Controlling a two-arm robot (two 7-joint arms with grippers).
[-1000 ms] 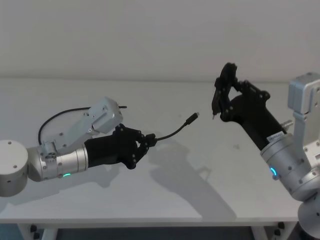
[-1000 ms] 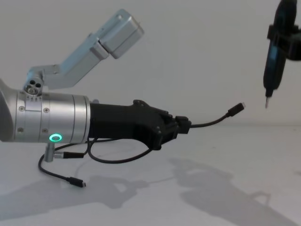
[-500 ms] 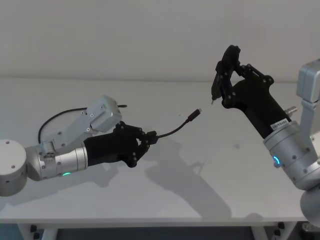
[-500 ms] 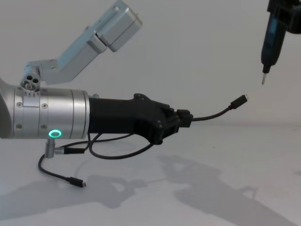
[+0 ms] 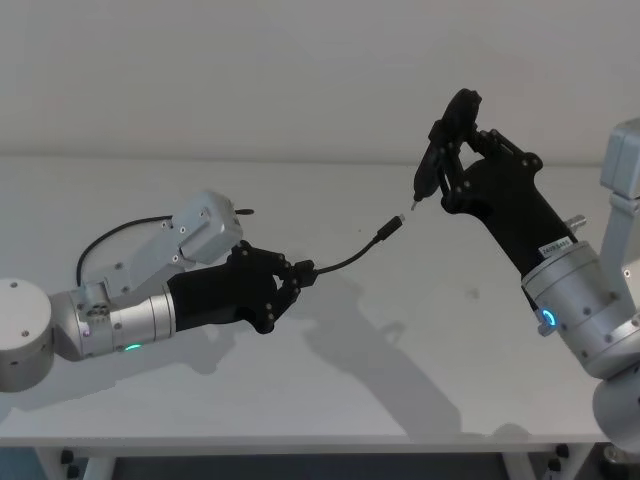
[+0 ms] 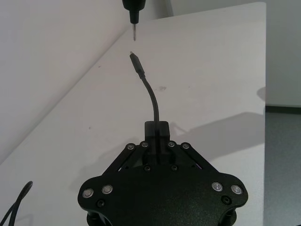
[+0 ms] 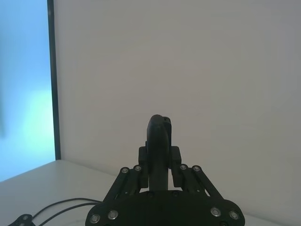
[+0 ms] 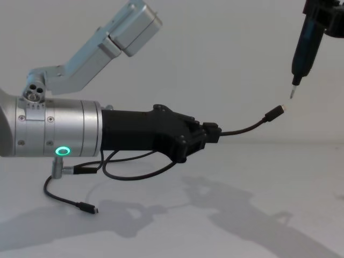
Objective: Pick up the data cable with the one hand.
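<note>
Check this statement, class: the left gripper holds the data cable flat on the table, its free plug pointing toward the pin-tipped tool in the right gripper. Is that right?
Not quite. The chest view shows the left gripper holding the data cable up in the air, clear of the table, not flat on it. The rest stands: its free plug points toward the pin-tipped tool in the right gripper.

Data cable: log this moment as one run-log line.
left tool: shut on data cable, lifted | cable plug: just below pen tool's tip | right tool: shut on pen tool

Black angular hand, silver cylinder
</note>
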